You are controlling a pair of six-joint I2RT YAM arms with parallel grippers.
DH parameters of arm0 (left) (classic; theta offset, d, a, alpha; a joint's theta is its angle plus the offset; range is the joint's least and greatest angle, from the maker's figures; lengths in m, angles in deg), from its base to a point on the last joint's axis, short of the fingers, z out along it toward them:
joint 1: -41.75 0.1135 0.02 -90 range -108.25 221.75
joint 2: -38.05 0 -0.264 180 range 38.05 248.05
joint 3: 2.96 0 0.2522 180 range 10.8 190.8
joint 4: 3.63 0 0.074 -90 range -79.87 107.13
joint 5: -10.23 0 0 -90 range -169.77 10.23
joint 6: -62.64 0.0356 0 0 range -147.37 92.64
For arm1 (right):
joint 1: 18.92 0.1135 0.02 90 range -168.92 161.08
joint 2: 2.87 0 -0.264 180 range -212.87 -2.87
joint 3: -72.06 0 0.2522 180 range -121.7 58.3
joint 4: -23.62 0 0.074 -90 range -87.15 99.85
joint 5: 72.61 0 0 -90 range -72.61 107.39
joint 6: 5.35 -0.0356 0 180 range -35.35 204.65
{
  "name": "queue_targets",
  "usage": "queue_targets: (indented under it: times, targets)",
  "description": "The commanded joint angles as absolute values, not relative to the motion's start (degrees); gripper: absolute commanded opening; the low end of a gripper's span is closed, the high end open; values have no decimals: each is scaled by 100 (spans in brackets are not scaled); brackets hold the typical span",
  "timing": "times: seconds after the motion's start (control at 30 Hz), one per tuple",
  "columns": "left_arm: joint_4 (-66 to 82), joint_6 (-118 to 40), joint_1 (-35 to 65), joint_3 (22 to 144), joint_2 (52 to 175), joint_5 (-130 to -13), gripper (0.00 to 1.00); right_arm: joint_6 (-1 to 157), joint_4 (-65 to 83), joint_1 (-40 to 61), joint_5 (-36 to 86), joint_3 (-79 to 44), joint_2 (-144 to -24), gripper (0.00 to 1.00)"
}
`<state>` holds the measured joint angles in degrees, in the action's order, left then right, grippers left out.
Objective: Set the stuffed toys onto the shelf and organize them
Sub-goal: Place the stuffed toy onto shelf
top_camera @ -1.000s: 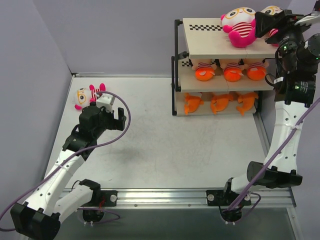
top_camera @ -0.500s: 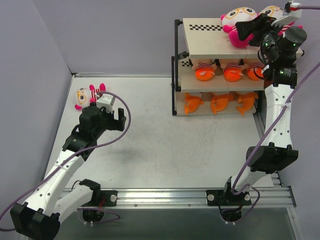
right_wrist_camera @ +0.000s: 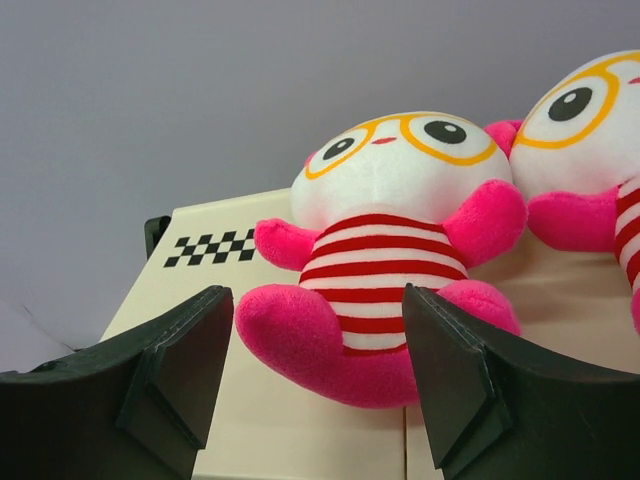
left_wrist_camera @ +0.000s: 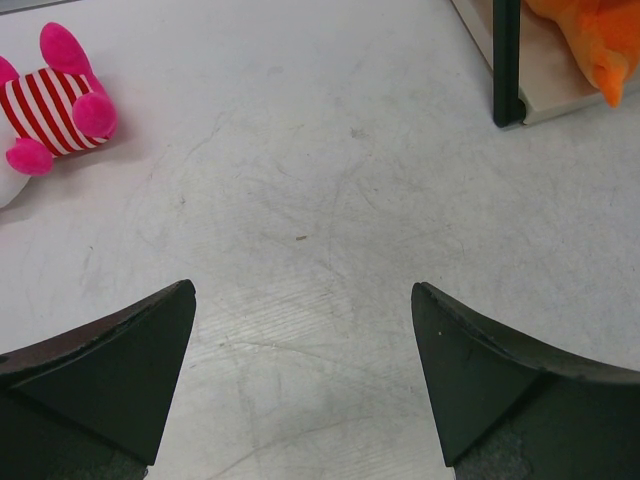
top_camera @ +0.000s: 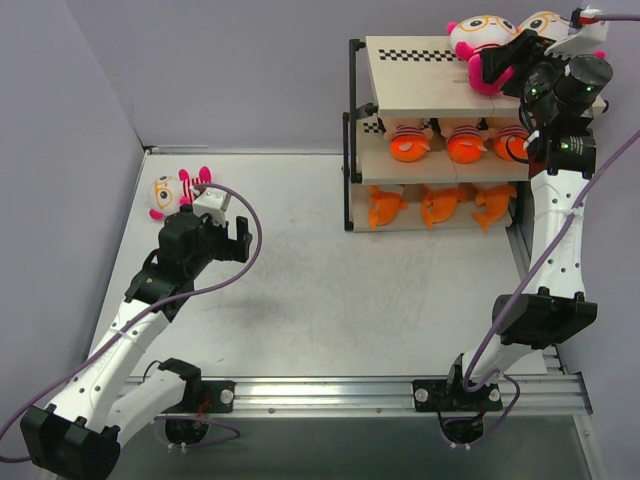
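Note:
The shelf (top_camera: 405, 75) stands at the far right. Two pink-limbed glasses toys sit on its top board (right_wrist_camera: 330, 450): one (top_camera: 478, 33) (right_wrist_camera: 385, 250) and a second (top_camera: 545, 20) (right_wrist_camera: 590, 150) to its right. Three striped orange dolls (top_camera: 463, 141) fill the middle tier and three orange sharks (top_camera: 438, 207) the bottom tier. A third pink toy (top_camera: 172, 190) (left_wrist_camera: 55, 105) lies on the table at the far left. My right gripper (top_camera: 497, 63) (right_wrist_camera: 318, 300) is open, its jaws standing either side of the first toy's legs. My left gripper (top_camera: 215, 222) (left_wrist_camera: 303, 300) is open and empty over bare table, just right of the lying toy.
Grey walls enclose the table on the left and at the back. The shelf's black post (left_wrist_camera: 507, 60) and a shark's tail (left_wrist_camera: 595, 40) show at the top right of the left wrist view. A metal rail (top_camera: 330, 390) runs along the near edge.
My right gripper has swung left over the top board to the first pink toy. That toy has shifted slightly to the right. The left arm has not moved.

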<state>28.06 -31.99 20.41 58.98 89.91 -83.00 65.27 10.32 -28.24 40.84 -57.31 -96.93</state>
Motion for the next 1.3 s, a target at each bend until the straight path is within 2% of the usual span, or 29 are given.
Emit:
queue_targets:
  times: [0.0, 0.27, 0.47, 0.63, 0.97, 1.27]
  targets:
    - [2788, -3097, 1995, 5984, 8947, -8364, 98, 6654, 1029, -2841, 4007, -5956, -9639, 69]
    - [2797, -3097, 1995, 5984, 8964, -8364, 97, 6900, 1003, -2754, 4244, -6211, -9638, 68]
    - [2797, -3097, 1995, 5984, 8973, -8364, 98, 7523, 608, -2376, 3876, -6360, -9568, 68]
    - [2788, -3097, 1987, 5984, 8982, -8355, 97, 8464, 405, -1718, 3043, -6422, -9446, 68]
    - [2797, -3097, 1987, 5993, 8991, -8346, 97, 10433, 933, -575, 758, -5605, -9111, 65]
    - [2797, -3097, 1978, 5984, 8999, -8338, 98, 11163, 1188, -266, -308, -5297, -9208, 64]
